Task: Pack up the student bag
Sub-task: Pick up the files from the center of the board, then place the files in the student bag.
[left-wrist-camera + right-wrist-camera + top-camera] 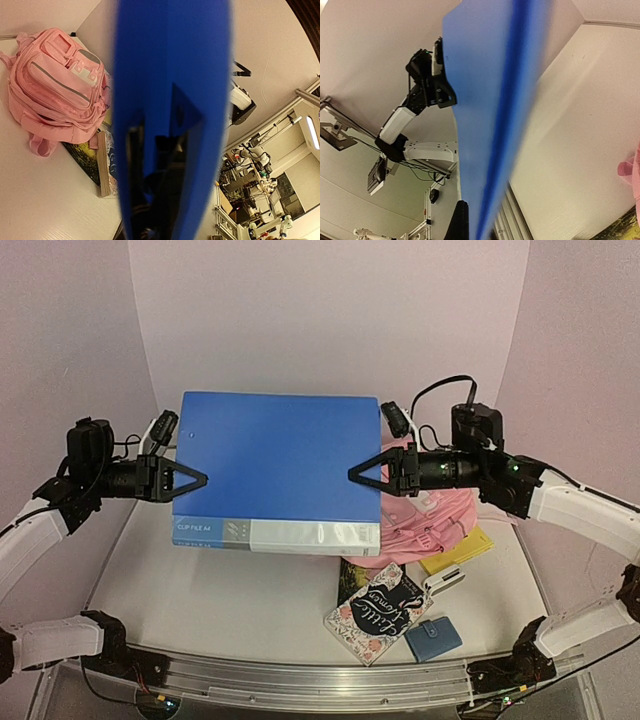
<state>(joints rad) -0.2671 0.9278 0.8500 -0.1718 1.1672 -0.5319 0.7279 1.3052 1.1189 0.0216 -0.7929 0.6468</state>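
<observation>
Both side edges of the lifted blue folder (275,465) are clamped, left gripper (190,480) at nine o'clock, right gripper (365,473) at three; lowering onto the bare table left of the student bag (440,520) is called for next.

I read the blue folder (275,465) as smooth plastic with a slight sheen; its spine label sits under a clear glossy sleeve. Student bag (55,95): matt pink woven cloth, pale grey trim strips. Table (45,200): white, matt, faint grain. Book (378,612): printed paper cover. Front rail (300,677): brushed metal.
</observation>
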